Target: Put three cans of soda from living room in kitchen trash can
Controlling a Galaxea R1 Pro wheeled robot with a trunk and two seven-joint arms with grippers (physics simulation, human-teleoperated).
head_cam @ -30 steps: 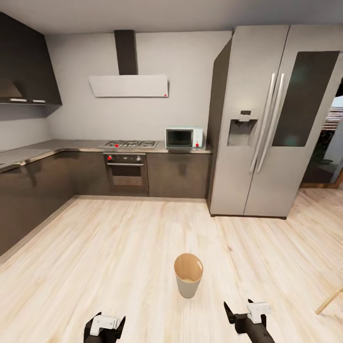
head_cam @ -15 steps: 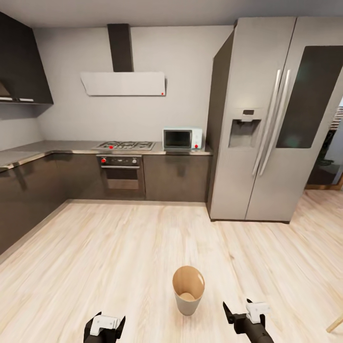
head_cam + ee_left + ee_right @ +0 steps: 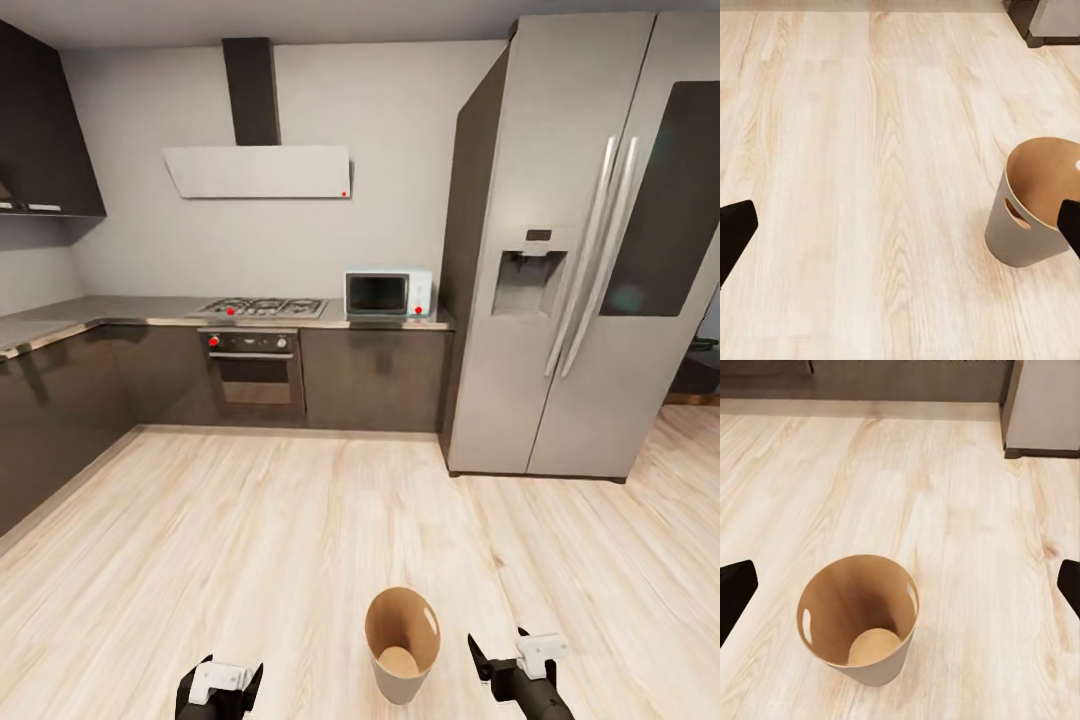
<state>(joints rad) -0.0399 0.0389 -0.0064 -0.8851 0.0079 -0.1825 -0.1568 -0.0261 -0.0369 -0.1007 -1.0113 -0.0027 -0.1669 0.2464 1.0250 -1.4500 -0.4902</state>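
Pale wood floor [image 3: 250,520] fills the kitchen, with dark cabinets [image 3: 375,380], an oven [image 3: 253,365], a white microwave [image 3: 388,292] and a tall steel fridge [image 3: 590,250] at the back. On the floor, just in front of the robot, stands the tash can [image 3: 402,658]. It is a small round bucket, grey outside and brown inside, wider at the top, with a cut-out handle hole on each side. It looks empty. I think it is light and stiff and could tip over easily. A good place to hold it would be the rim or a handle hole. The left gripper [image 3: 219,688] is open and holds nothing. The right gripper [image 3: 502,655] is open and empty too, just beside the tash can.
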